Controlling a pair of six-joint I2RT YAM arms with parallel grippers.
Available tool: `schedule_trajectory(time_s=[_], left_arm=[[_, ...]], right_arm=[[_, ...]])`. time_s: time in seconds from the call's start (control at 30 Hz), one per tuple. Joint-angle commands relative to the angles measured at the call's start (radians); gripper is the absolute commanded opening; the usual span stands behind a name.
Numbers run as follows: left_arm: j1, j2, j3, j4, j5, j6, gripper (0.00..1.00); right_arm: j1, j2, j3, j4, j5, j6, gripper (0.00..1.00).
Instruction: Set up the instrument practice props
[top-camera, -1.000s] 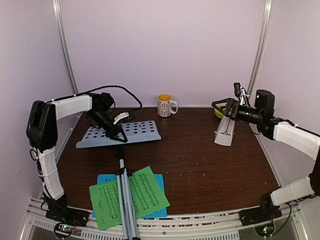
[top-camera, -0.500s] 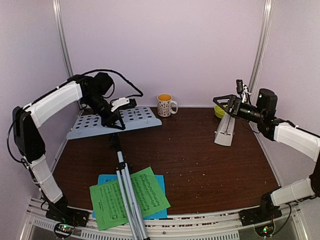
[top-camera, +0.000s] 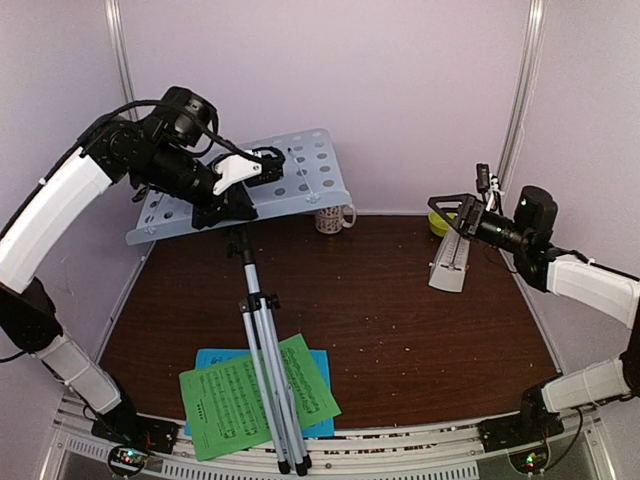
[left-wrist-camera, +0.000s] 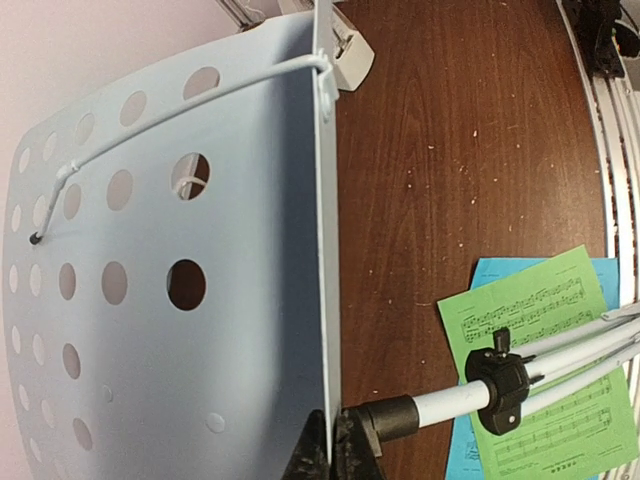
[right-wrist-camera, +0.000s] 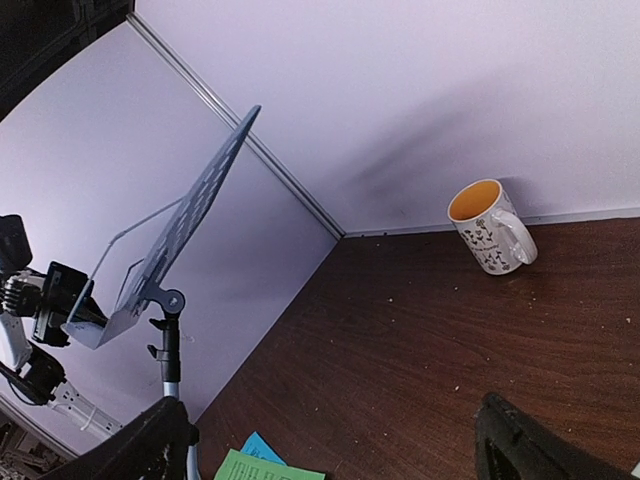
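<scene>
The white perforated music stand (top-camera: 250, 185) is raised, its silver tripod (top-camera: 268, 360) folded and leaning from the table's front edge. My left gripper (top-camera: 232, 205) is shut on the lower edge of the stand's desk; in the left wrist view the jaws (left-wrist-camera: 335, 445) pinch the plate (left-wrist-camera: 170, 280) beside the pole (left-wrist-camera: 450, 400). The green sheet (top-camera: 225, 400) lies on the blue sheet (top-camera: 318, 362) under the tripod legs. The white metronome (top-camera: 449, 262) stands at the right. My right gripper (top-camera: 455, 212) is open and empty, just above it.
A patterned mug (top-camera: 335, 217) stands at the back wall, partly hidden behind the stand's desk; it also shows in the right wrist view (right-wrist-camera: 490, 228). A lime-green bowl (top-camera: 438, 224) sits in the back right corner behind my right gripper. Walls close in on three sides.
My left arm has lifted the stand's desk up and to the right, bringing the stand from lying low toward upright. The right gripper has barely moved.
</scene>
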Motion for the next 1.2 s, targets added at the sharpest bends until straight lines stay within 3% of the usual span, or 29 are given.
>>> schedule_trajectory(time_s=[0.0, 0.2, 0.47, 0.83, 1.17], left_arm=[[-0.107, -0.098, 0.092, 0.259, -0.138, 0.14, 0.0], [-0.229, -0.152, 0.063, 0.387, -0.184, 0.263, 0.0], [-0.303, -0.21, 0.015, 0.55, -0.151, 0.396, 0.0], [-0.331, -0.26, -0.057, 0.714, -0.06, 0.449, 0.0], [-0.339, -0.266, -0.081, 0.742, -0.045, 0.459, 0.0]], right_arm=[[0.044, 0.012, -0.011, 0.109, -0.015, 0.039, 1.0], [0.159, 0.017, 0.024, 0.093, -0.007, 0.02, 0.97], [0.303, 0.079, 0.07, 0.218, -0.05, 0.099, 0.94], [0.522, 0.236, 0.26, 0.265, -0.044, 0.136, 0.87], [0.641, 0.313, 0.29, 0.258, 0.021, 0.139, 0.77]])
